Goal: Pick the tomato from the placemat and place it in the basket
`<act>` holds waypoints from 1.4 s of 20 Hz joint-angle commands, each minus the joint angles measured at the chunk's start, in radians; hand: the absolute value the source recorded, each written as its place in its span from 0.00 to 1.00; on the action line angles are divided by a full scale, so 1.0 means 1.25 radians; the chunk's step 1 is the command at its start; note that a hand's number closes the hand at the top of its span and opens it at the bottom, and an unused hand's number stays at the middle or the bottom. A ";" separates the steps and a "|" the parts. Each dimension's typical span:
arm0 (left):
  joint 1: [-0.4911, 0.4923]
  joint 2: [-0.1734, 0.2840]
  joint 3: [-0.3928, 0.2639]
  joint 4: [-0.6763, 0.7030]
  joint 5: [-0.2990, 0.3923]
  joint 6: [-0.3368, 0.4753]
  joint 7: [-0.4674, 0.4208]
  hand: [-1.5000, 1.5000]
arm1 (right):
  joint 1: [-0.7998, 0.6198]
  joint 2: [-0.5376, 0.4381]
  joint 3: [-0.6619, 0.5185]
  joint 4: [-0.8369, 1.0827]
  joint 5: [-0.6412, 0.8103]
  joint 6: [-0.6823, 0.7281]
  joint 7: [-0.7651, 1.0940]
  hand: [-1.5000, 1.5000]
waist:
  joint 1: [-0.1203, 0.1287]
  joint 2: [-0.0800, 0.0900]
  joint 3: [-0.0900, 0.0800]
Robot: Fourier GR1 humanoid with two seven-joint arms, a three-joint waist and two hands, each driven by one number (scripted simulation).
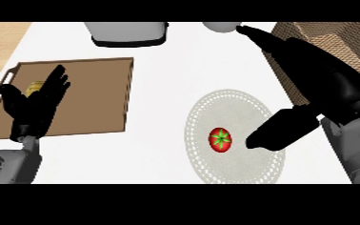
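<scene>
The right hand (309, 90), spread open and holding nothing, is being held beside the tomato (220, 139), likely light, smooth and bruisable, best cupped round its middle.

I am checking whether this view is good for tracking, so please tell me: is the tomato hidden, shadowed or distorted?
In the head view, the tomato shows fully and casts no visible shadow; the round placemat looks stretched taller than wide; the right robot hand is a near-black shape hiding part of the basket.
</scene>
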 commanded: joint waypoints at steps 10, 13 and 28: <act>-0.009 -0.017 0.015 -0.021 -0.029 -0.018 0.015 0.50 | 0.328 -0.035 -0.032 -0.285 0.029 -0.024 0.005 0.00 | 0.022 0.010 0.001; -0.003 -0.020 0.023 0.024 -0.030 -0.050 -0.029 0.50 | 0.453 -0.006 0.007 -0.283 0.182 -0.061 -0.144 0.00 | 0.021 0.012 0.002; -0.055 -0.086 0.032 0.029 -0.072 -0.044 0.022 0.50 | 0.486 0.177 0.096 0.122 0.442 -0.314 -0.502 0.00 | 0.026 0.012 0.001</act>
